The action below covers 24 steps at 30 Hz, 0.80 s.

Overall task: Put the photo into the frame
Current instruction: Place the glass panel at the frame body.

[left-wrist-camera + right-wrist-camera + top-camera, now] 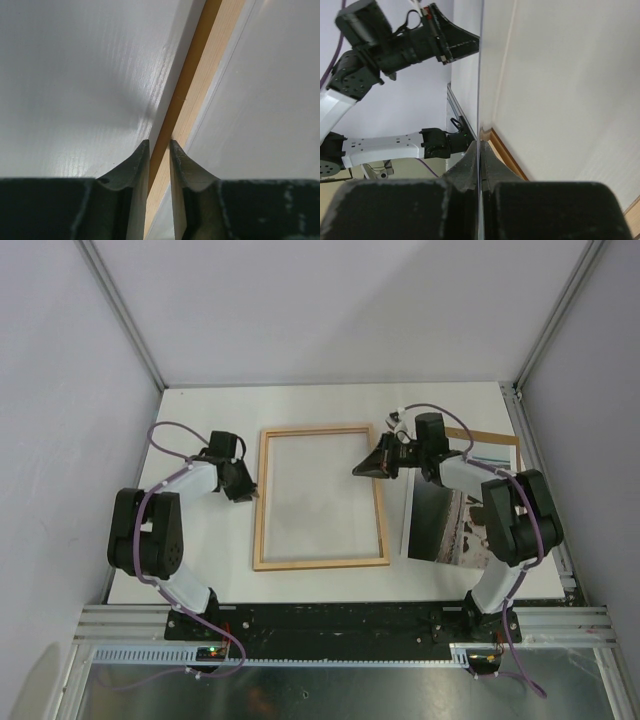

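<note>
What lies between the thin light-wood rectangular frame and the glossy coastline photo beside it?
Top view: only a bare strip of white table separates the frame from the photo.

Light-wood frame (320,562) flat on tabletop (200,410); left pincer (246,492) on its left rail; right pincer (362,468) at top-right corner, perhaps pinching clear pane (320,500); photo (435,525) just right

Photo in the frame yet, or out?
Out. The photo lies flat beside the frame, on its right; the frame's opening shows no print.

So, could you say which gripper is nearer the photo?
Right. The right gripper is at the frame rail beside the photo; the left gripper, at the opposite rail.
</note>
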### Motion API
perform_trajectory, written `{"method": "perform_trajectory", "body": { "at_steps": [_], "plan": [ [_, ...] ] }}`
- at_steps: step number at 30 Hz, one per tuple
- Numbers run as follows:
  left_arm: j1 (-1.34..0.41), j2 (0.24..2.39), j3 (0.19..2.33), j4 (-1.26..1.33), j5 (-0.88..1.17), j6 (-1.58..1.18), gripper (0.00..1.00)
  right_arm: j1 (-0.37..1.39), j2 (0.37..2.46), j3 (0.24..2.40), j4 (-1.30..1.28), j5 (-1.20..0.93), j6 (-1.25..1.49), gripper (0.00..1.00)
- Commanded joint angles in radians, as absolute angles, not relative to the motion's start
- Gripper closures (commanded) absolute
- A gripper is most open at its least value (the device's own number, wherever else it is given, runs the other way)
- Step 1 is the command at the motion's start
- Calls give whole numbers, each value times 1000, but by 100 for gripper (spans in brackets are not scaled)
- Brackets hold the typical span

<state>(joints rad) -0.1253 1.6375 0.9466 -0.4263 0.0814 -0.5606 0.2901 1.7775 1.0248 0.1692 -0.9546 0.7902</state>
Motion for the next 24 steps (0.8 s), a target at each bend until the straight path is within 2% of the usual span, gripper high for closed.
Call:
{"method": "perform_trajectory", "body": {
  "at_steps": [1,24],
  "plan": [
    [-134,1694,931,-459,9,-560,74,271,1697,1075,204,-976,805,100],
    [-133,1704,930,-458,33,-561,75,335,1711,1057,260,-945,850,100]
  ]
}}
